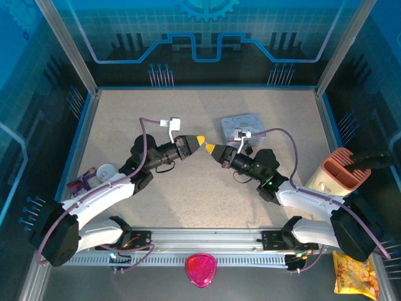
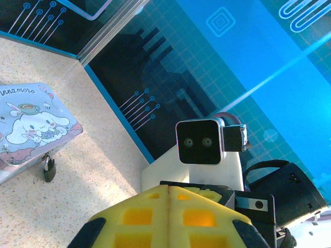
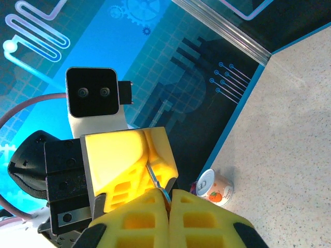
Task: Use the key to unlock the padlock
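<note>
Right wrist view: the key (image 3: 156,181) shows only as a thin sliver. Its ends vanish into the seams of my left fingers (image 3: 124,155) and my right fingers (image 3: 201,217), and the loop is hidden. Left wrist view: the cartoon tin (image 2: 31,129) is cut by the left edge; the padlock (image 2: 49,169) hangs too small to show a keyhole.

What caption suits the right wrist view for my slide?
Left gripper and right gripper, tip to tip, both pinching the key.

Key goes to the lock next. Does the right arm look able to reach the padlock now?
Probably yes: the padlock hangs at the tin's edge over bare table, nothing stands before it, and the right claw is close, pinching the key.
</note>
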